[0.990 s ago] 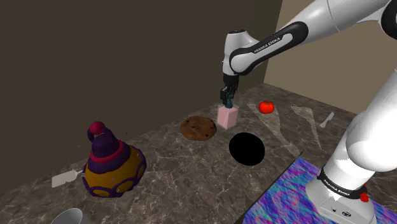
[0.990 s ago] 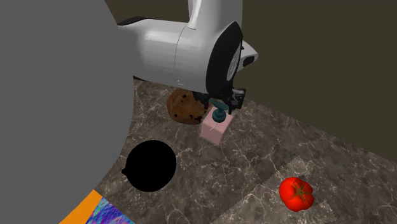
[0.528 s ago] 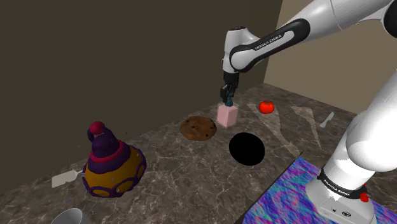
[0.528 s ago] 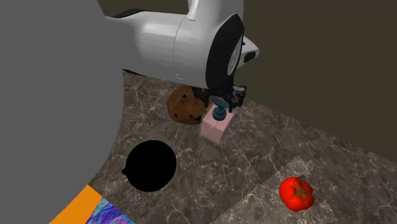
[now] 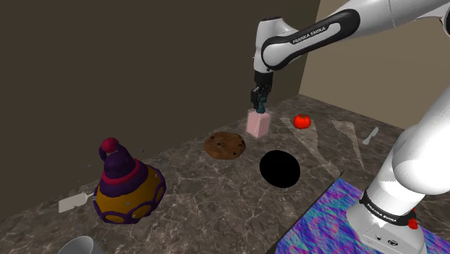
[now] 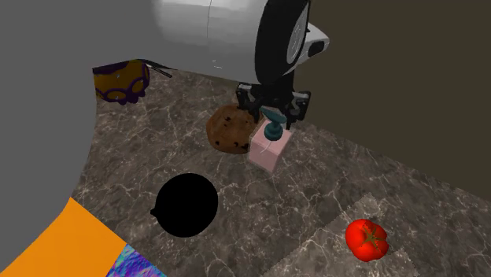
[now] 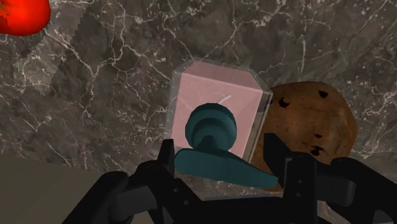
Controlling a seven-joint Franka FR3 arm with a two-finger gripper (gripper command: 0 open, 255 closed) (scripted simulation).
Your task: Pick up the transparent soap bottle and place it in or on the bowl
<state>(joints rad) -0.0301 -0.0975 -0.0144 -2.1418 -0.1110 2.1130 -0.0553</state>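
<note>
Pink soap bottle is pinched by its teal pump in my gripper, just beside the cookie. Bare marble counter lies between it and the black bowl.

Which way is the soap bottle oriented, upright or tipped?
Upright: the soap bottle hangs with its pink body below and its teal pump on top, clasped in the claw.

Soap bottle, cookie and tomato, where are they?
soap bottle (image 6: 267, 154), second exterior view, on its pink body
cookie (image 6: 227, 132), second exterior view, on its brown middle
tomato (image 6: 367, 239), second exterior view, on its red skin
</note>
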